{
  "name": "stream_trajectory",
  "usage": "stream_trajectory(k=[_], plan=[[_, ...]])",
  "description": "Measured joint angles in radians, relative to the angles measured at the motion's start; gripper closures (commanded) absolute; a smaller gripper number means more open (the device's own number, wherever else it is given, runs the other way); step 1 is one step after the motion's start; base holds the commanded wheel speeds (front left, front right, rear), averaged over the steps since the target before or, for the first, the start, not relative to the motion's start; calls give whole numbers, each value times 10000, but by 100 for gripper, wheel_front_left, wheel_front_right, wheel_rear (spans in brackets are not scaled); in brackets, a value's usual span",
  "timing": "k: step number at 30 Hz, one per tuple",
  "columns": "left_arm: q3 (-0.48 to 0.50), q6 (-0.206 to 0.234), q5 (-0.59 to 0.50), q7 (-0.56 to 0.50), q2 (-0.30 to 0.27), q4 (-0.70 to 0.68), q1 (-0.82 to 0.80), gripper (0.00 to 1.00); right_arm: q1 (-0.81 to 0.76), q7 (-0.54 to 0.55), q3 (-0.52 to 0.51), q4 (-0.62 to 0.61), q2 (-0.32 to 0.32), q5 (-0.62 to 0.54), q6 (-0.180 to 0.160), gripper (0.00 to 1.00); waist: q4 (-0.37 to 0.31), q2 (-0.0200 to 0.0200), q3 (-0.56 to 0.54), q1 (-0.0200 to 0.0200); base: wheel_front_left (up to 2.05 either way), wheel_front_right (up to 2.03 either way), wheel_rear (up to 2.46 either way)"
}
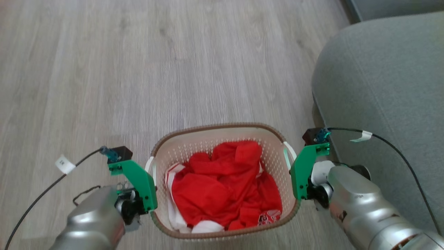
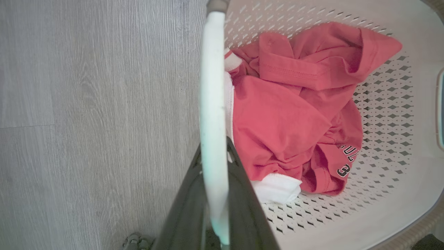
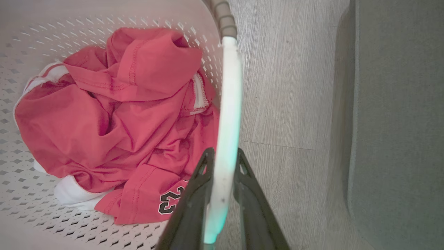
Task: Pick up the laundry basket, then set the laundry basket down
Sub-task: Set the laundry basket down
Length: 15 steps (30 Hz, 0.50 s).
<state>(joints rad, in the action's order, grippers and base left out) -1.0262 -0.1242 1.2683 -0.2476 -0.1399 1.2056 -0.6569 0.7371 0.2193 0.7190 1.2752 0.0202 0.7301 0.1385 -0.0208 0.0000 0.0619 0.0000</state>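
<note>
Left fingers (image 2: 184, 215) are clenched on the white left handle (image 2: 211, 86), one dark finger on each side of the strap, and the left gripper (image 2: 215, 149) has it pinched near the lower end. On the other side the right fingers (image 3: 256, 215) are grasping the white right handle (image 3: 230, 86) the same way, with the strap running straight up between the tips of the right gripper (image 3: 224, 152).

Between the two sits the laundry basket (image 1: 215, 125), cream with perforated walls and a brown woven-look rim, low and centred in the head view. Red clothes (image 1: 222, 180) are crumpled inside, with white trim and dark printed numbers showing on one fold.

A green bracket (image 1: 138, 177) flanks the basket's left side and another green bracket (image 1: 303, 170) flanks its right, each carrying a black cable with a white tag. Below and around is the pale grey wood-look floor (image 1: 138, 69). Whether the basket's base touches it, I cannot tell. A grey upholstered seat (image 1: 388, 86) stands just beside the right arm.
</note>
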Motion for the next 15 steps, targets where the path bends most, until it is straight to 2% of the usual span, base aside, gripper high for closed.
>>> stream_trajectory(k=[15], plan=[[-102,0,-203,1549,-186,-244,-1383,100,1433,-1394,-391,54,17,-566,6,100,30,0,2303,2,0,0,0]])
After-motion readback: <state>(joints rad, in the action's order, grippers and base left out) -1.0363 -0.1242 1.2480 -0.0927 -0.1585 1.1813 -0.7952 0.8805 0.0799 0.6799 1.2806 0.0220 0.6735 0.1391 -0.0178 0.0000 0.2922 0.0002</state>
